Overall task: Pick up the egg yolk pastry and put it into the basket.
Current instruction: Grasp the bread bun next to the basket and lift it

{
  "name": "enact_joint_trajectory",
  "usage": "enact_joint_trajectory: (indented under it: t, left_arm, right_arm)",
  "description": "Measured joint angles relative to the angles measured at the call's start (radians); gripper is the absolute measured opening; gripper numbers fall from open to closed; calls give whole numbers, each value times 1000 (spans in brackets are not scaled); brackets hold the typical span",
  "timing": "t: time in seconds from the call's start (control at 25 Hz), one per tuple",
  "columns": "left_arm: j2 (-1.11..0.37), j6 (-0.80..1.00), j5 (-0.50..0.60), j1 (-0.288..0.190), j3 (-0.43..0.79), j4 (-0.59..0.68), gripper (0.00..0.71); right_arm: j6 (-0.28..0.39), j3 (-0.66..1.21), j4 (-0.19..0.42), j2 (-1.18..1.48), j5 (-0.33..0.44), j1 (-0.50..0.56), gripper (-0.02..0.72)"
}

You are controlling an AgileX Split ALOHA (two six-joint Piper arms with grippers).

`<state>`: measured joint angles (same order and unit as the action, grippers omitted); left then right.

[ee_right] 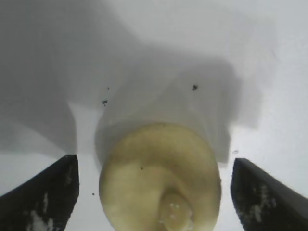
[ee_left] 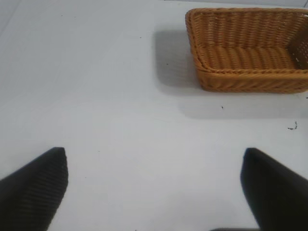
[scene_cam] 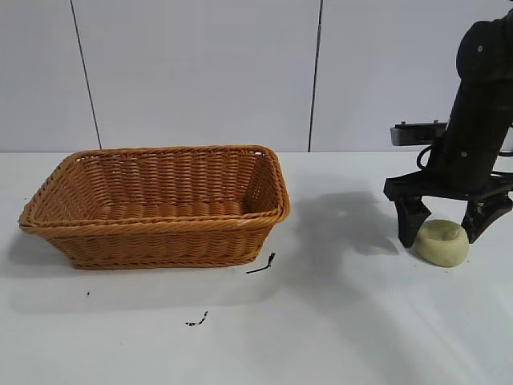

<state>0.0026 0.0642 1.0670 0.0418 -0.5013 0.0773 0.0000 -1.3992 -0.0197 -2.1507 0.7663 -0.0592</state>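
Note:
The egg yolk pastry (scene_cam: pixel 442 242), a small round pale yellow bun with a dimple on top, lies on the white table at the right. My right gripper (scene_cam: pixel 447 226) is down over it, open, one finger on each side with a gap to the pastry (ee_right: pixel 160 177) on both sides. The basket (scene_cam: pixel 160 204), large and orange-brown wicker, stands at the left of the table with nothing visible inside. My left gripper (ee_left: pixel 154 185) is open over bare table, well away from the basket (ee_left: pixel 250 50), and does not show in the exterior view.
A short dark scrap (scene_cam: pixel 262 265) lies by the basket's near right corner, and smaller dark specks (scene_cam: pixel 197 321) lie nearer the front. White table stretches between basket and pastry. A pale panelled wall stands behind.

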Motion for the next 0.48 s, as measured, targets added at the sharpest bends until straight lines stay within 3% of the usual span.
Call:
enact_joint_trajectory:
  t: [0.12,0.2,0.36,0.48]
  left_arm:
    - [0,0,0,0,0,0,696]
    - [0,0,0,0,0,0,696]
    - [0,0,0,0,0,0,696]
    - [0,0,0,0,0,0,696]
  right_arm:
    - [0,0,1,-11,11,0,572]
    - [0,0,1,-11,16,0,521]
    - [0,-1,3,-11,17,0,266]
    - [0,-4,3,-6,24,0,151]
